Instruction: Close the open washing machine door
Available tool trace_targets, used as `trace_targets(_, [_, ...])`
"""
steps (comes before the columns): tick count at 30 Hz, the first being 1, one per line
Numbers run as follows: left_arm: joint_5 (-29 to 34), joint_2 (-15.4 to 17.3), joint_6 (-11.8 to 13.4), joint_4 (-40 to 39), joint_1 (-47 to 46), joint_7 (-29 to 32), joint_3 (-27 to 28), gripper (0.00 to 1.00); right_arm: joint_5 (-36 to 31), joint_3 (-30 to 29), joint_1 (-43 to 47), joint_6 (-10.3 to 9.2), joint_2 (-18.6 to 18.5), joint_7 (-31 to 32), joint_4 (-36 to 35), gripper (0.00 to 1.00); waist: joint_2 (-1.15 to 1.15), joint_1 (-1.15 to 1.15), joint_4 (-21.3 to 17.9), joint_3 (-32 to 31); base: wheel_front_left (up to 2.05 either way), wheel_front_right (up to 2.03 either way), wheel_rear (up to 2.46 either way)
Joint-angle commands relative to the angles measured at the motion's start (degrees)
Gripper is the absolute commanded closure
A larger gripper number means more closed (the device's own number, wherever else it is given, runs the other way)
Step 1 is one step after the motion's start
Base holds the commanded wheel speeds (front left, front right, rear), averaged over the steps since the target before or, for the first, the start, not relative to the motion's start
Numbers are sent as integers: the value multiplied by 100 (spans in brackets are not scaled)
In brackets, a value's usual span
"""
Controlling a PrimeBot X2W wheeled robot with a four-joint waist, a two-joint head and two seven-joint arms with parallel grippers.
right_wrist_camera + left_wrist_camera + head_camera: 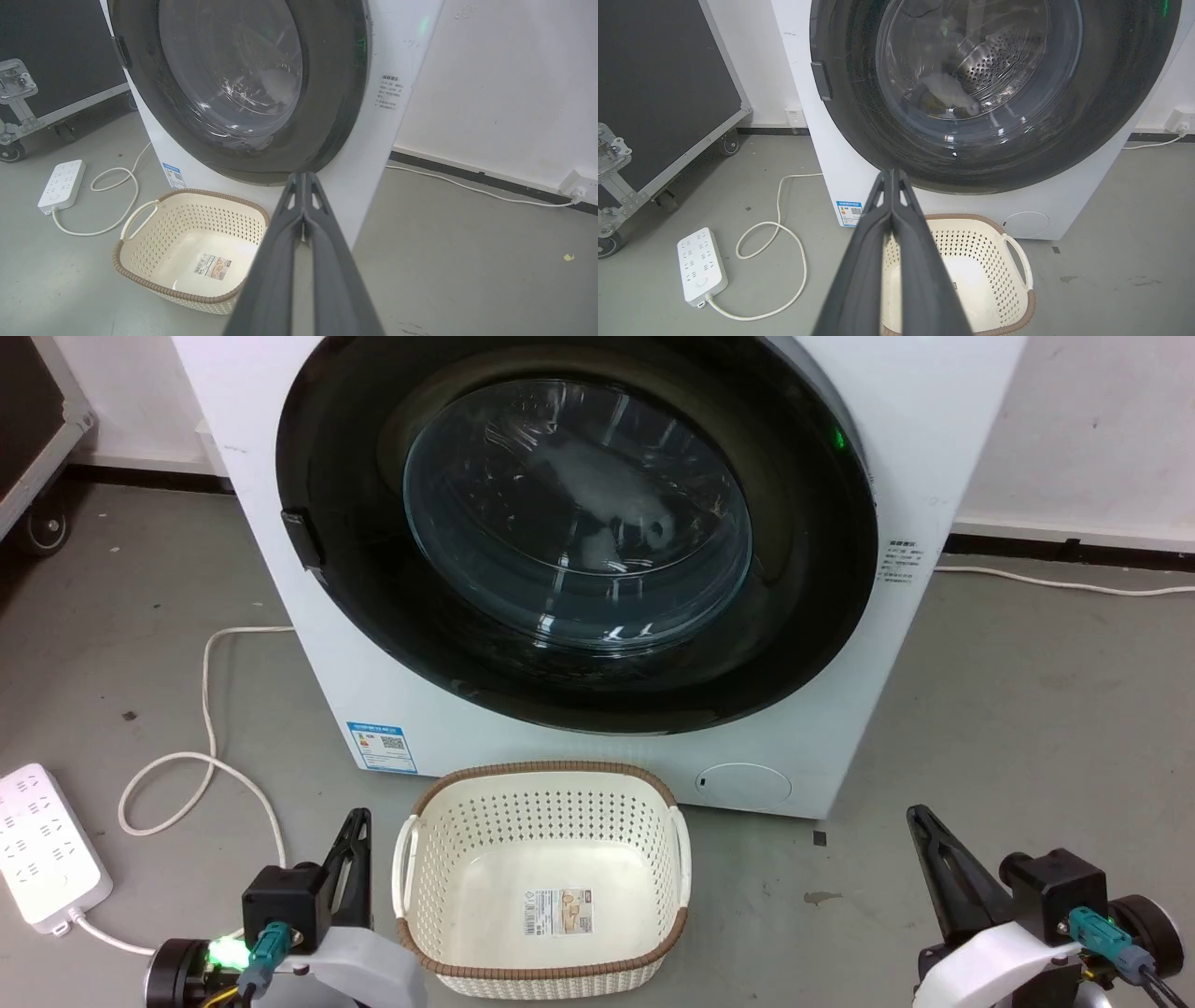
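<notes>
The washer [271,579] stands on the grey floor [1027,728] against the far wall, its white front facing the robot. The door [579,523] sits on that front, its black rim standing out from the white panel on the left, and it looks ajar. Its latch handle [301,537] is on the left edge. Through the glass, the left wrist view shows the steel drum [994,60] with a pale shape low inside it. A blue sticker [381,747] is low on the washer's left.

Just in front of the washer stands a cream basket [541,773] with a brown rim and a label on its bottom. It is near the front panel; contact cannot be told.

The left gripper [358,819] hangs near left of the basket, fingers pressed together, holding nothing. The right gripper [920,817] is near right, well apart from the basket, also closed and empty. Both are well short of the door.

On the left floor lies a white power strip [42,845] with a looping cord [205,709]. A black case [668,93] on wheels stands far left.
</notes>
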Motion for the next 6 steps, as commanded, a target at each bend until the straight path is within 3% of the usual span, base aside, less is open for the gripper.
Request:
trace_targets(1, [15,0,16,-27,-84,2,15,100,-35,1,-81,-4,27,2,-34,100,0,0,0,0,0,0,0])
trace_targets(6, [15,0,16,-27,-84,2,15,100,-35,1,-81,-4,27,2,-34,100,0,0,0,0,0,0,0])
